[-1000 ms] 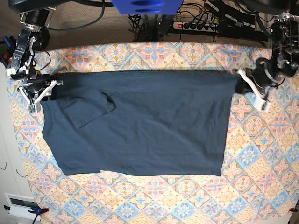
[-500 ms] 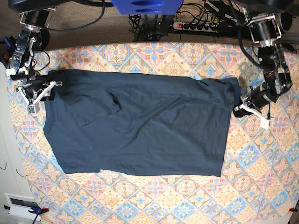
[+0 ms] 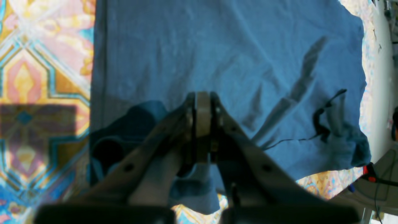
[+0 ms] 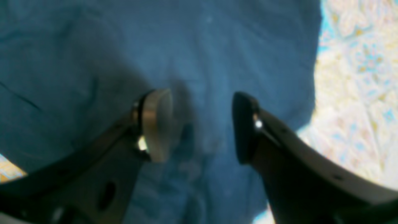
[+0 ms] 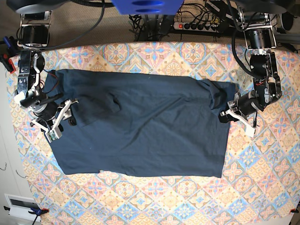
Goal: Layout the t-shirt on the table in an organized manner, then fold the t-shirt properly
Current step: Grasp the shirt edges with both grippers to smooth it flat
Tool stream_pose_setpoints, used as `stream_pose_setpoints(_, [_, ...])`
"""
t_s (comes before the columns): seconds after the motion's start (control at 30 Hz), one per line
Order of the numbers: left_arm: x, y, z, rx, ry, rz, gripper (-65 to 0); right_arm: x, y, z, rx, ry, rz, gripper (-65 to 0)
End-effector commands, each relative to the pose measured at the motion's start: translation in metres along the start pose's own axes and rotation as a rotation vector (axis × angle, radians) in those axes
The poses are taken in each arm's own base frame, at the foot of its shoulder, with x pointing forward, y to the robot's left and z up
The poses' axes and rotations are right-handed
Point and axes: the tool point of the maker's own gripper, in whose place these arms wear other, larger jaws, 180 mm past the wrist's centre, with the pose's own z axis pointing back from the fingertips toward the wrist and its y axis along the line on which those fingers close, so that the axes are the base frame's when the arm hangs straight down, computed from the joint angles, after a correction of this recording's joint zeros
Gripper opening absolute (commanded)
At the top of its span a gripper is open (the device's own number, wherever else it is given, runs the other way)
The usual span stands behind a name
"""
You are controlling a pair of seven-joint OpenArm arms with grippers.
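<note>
Lying t-shirt [image 5: 140, 126] across table [image 5: 262, 178]

T-shirt [image 5: 140, 129] spread flat on the tabletop [image 5: 262, 187], right tool [image 5: 63, 117] over its edge at the base view's left, left tool [image 5: 226, 115] at its far corner on that view's right

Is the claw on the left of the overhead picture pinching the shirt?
No. The right gripper has its jaws spread apart above the t-shirt, with nothing clamped between them.
</note>
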Motion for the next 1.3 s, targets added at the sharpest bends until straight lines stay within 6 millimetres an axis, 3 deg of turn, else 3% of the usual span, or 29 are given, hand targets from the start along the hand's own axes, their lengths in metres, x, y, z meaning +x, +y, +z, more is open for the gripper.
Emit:
stream_pose_setpoints(0.0, [0.016, -0.003, 0.007, -0.01, -0.04, -0.023, -65.0, 0.004, -0.01, 0.0, -0.019, 0.002, 0.006, -33.4])
stream_pose_setpoints(0.07, [0.016, -0.003, 0.007, -0.009, -0.041, -0.022, -65.0, 0.002, -0.013, -0.011, -0.01, 0.027, -0.008, -33.5])
stream_pose_setpoints(0.2, [0.015, -0.003, 0.007, -0.01, -0.037, -0.021, -65.0, -0.025, -0.014, -0.029, 0.016, 0.117, -0.05, -33.6])
stream_pose_setpoints(0.53, [0.009, -0.001, 0.007, -0.006, -0.026, -0.017, -65.0, -0.062, -0.017, -0.039, 0.025, 0.211, -0.112, -34.0])
stream_pose_setpoints(0.73, [0.01, 0.001, 0.008, -0.001, -0.026, -0.023, -65.0, -0.067, 0.002, -0.045, 0.067, 0.241, -0.067, -45.3])
stream_pose_setpoints(0.9, [0.009, 0.002, 0.009, 0.002, -0.024, -0.02, -65.0, -0.089, 0.009, -0.042, 0.079, 0.281, -0.078, -52.7])
stream_pose_setpoints(1.0, [0.009, 0.002, 0.009, 0.002, -0.024, -0.02, -65.0, -0.081, 0.008, -0.04, 0.073, 0.256, -0.07, -56.6])
stream_pose_setpoints(1.13, [0.009, 0.002, 0.008, 0.001, -0.024, -0.021, -65.0, -0.083, -0.001, -0.025, 0.037, 0.228, -0.096, -54.9])
stream_pose_setpoints(1.27, [0.009, 0.001, 0.008, 0.0, -0.023, -0.023, -65.0, -0.086, -0.006, -0.013, 0.013, 0.21, -0.105, -48.0])
